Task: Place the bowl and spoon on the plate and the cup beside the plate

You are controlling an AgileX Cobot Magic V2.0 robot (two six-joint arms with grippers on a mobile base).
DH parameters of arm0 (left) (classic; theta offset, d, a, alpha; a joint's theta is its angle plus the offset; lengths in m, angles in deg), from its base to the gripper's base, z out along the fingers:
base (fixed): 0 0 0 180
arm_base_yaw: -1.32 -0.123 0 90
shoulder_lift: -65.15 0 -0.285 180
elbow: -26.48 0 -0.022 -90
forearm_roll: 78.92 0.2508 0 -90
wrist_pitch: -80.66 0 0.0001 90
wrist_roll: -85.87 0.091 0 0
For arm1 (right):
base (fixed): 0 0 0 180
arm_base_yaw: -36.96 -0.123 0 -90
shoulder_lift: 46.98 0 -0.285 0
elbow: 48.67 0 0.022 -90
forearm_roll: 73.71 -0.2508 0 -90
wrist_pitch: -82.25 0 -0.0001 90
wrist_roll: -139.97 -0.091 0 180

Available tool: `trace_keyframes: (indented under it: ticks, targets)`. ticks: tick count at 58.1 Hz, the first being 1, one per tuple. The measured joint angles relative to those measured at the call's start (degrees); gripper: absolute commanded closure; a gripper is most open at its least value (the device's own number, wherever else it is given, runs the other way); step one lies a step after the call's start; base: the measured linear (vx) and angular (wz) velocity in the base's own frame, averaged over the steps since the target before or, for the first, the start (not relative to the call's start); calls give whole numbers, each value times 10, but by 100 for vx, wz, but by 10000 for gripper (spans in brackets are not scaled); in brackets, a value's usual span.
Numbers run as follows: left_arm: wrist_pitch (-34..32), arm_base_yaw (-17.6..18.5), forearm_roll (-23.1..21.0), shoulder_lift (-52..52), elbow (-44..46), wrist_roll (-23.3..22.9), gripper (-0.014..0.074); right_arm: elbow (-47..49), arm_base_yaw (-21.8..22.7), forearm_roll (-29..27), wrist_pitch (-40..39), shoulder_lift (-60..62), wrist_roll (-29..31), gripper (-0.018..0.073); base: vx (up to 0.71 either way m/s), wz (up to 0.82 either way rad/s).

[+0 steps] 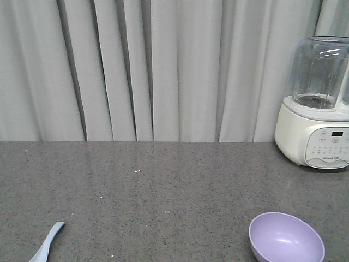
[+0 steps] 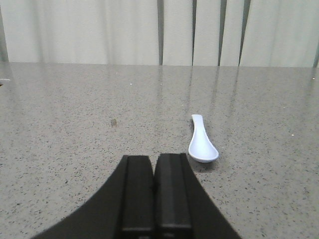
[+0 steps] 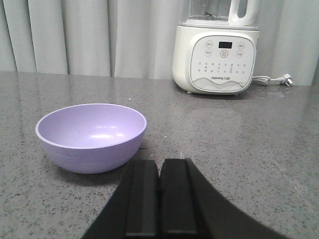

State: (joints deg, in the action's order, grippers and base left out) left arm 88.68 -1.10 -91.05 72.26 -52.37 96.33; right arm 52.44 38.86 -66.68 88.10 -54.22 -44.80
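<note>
The lavender bowl (image 1: pixel 286 239) sits upright and empty at the front right of the grey counter; in the right wrist view the bowl (image 3: pixel 91 135) lies just ahead and left of my right gripper (image 3: pixel 160 162), which is shut on nothing. The pale spoon (image 1: pixel 47 245) lies at the front left edge of the front view. From the left wrist the spoon (image 2: pixel 201 141) rests bowl-end toward me, just ahead and right of my left gripper (image 2: pixel 154 158), also shut and empty. The plate and the cup are out of view.
A white blender-style appliance (image 1: pixel 319 103) with a clear jar stands at the back right; the appliance (image 3: pixel 216 50) has its cord and plug (image 3: pixel 280 79) trailing to its right. Grey curtains (image 1: pixel 152 65) hang behind the counter's far edge.
</note>
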Motion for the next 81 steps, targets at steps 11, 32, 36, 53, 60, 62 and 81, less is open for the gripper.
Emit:
trace_keyframes:
  ticks: [11, 32, 36, 53, 60, 62, 81]
  targets:
    - [0, 0, 0, 0, 0, 0, 602, 0, 0, 0, 0, 0, 0, 568, 0, 0]
    - [-21, 0, 0, 0, 0, 0, 602, 0, 0, 0, -59, 0, 0, 568, 0, 0]
    - [-41, 0, 0, 0, 0, 0, 602, 0, 0, 0, -89, 0, 0, 568, 0, 0]
    - [-153, 0, 1, 0, 10, 6, 602, 6, 0, 0, -155, 0, 0, 568, 0, 0]
    - [-138, 0, 30, 0, 85, 31, 602, 82, 0, 0, -102, -2, 0, 568, 0, 0]
    - [-131, 0, 43, 5, 118, 34, 601, 111, 0, 0, -89, -9, 0, 568, 0, 0]
    - [-50, 0, 103, 177, 280, 39, 545, 260, 0, 0, -17, -196, 0, 559, 0, 0]
